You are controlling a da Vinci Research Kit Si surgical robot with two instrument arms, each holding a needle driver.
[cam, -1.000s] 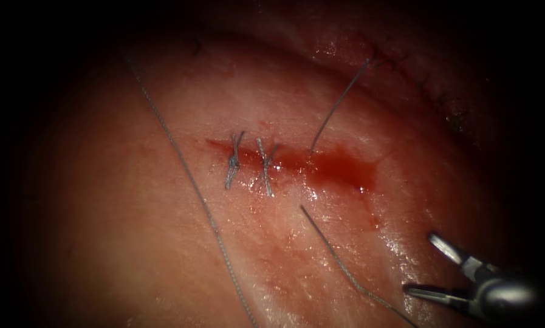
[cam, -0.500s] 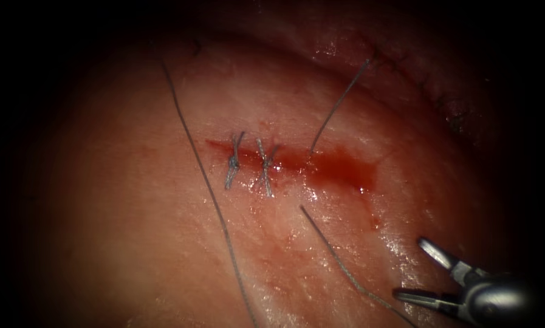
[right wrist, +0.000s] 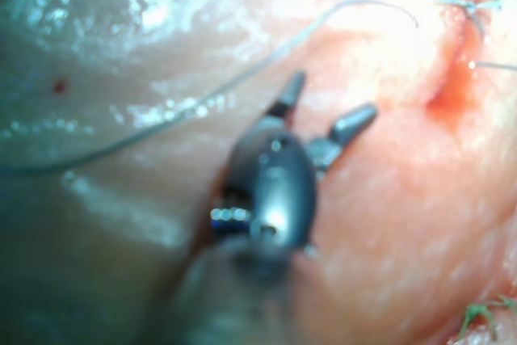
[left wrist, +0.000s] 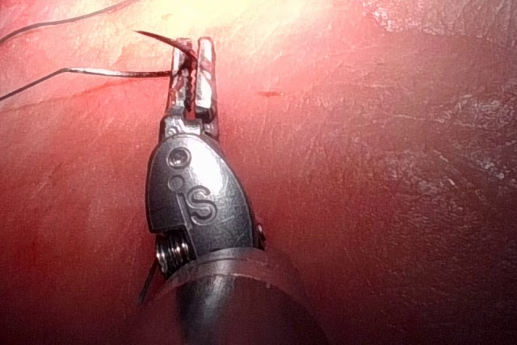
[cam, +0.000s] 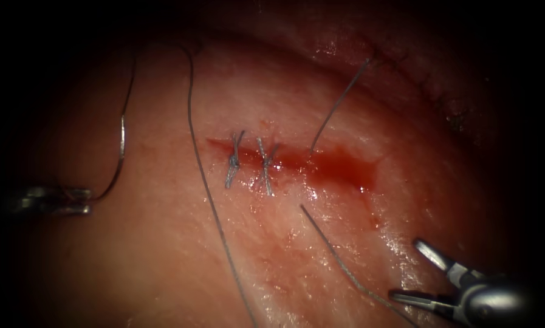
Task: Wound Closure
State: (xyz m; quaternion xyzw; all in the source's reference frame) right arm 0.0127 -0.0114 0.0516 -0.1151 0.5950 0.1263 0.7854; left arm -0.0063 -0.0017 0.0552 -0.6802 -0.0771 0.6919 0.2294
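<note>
Thin curved needle (cam: 121, 136), dark and glinting, free of the tissue (cam: 163, 255), clamped near one end in the closed left tool (cam: 81, 200), arc rising above it, thread (cam: 208, 194) trailing beside, cut (cam: 321, 165) with two stitches (cam: 248, 164) between tools, right tool (cam: 415, 270) gaping, holding nothing.

Wet, glossy tissue (cam: 321, 255); polished metal right tool (cam: 421, 273); shiny steel needle (cam: 121, 140); fine matt thread (cam: 208, 194)

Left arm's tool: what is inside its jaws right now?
The left arm's tool is shut on the thin curved steel needle, gripped near one end, clear of the tissue. The stretch between the jaws is covered. The right arm's tool is open, holding nothing.
</note>
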